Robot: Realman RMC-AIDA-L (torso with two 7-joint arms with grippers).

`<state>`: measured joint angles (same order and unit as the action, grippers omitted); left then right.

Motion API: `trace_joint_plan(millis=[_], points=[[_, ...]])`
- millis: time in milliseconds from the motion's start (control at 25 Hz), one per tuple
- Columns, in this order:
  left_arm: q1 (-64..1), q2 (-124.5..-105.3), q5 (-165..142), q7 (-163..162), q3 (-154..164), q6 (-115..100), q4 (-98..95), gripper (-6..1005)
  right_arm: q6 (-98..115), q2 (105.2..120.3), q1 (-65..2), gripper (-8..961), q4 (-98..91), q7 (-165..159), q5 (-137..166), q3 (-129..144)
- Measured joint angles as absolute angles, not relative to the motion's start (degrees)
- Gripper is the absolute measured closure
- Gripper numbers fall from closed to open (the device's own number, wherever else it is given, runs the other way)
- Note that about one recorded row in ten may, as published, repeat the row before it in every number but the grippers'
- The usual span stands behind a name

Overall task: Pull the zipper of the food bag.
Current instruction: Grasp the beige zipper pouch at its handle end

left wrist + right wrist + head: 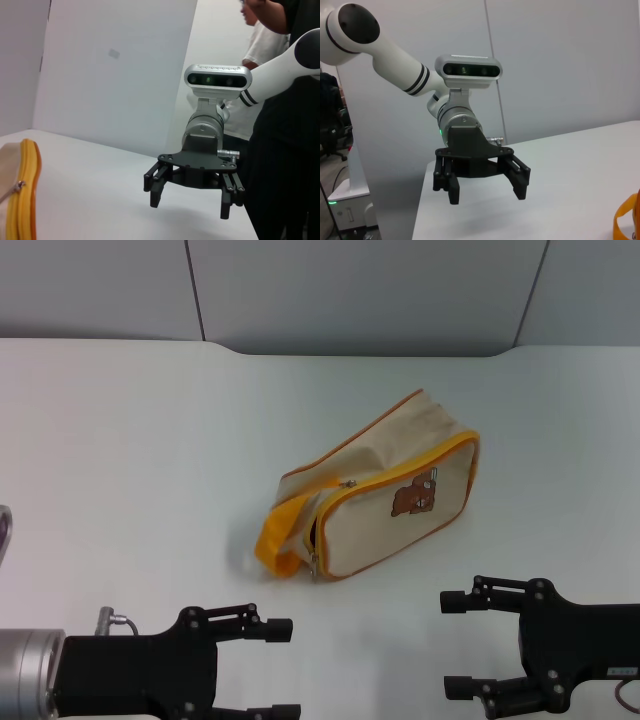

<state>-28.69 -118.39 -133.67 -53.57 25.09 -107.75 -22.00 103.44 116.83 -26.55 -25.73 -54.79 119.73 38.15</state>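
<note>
A: How do the grippers stand?

B: In the head view the left gripper (285, 670) sits at the lower left of the frame with its fingers spread wide, holding nothing. The right gripper (455, 645) at the lower right is just as wide and just as empty. Both hang above the white worktop (130, 460), clear of the bag.

A: And the bag?

B: The food bag (400, 490) lies on its side right of centre in the frame, bear patch (413, 498) facing the camera, orange strap (278, 538) looping out at its lower left end. The zipper (347, 483) shows as a small silver tab near the bag's upper edge, just above the strap.

A: Anything hard to make out?

B: The left gripper's lower finger is cut off by the bottom edge. In the left wrist view only a slice of the bag shows at the lower left; in the right wrist view only a bit of strap at the lower right corner. A person (270, 30) stands behind the right arm, partly cut off.
</note>
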Motion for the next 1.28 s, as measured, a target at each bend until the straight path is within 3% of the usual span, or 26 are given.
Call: trace_joint_plan(millis=[800, 1080, 1280], points=[[-28.8, -118.38, -133.1, -53.5, 24.1, -107.8, -22.2, 212, 103.4, 116.81, -26.5, 139, -25.8, -54.8, 119.8, 38.1], [-25.6, -118.92, -119.2, -45.1, 19.6, -100.5, -15.2, 221, 102.7, 116.8, -26.1, 146, -25.8, -54.7, 119.8, 37.8], [-27.6, -119.11, -117.7, -38.6, 19.8, -93.0, -9.0, 228, 102.7, 116.8, -26.0, 150, -25.8, -54.8, 119.8, 37.7]])
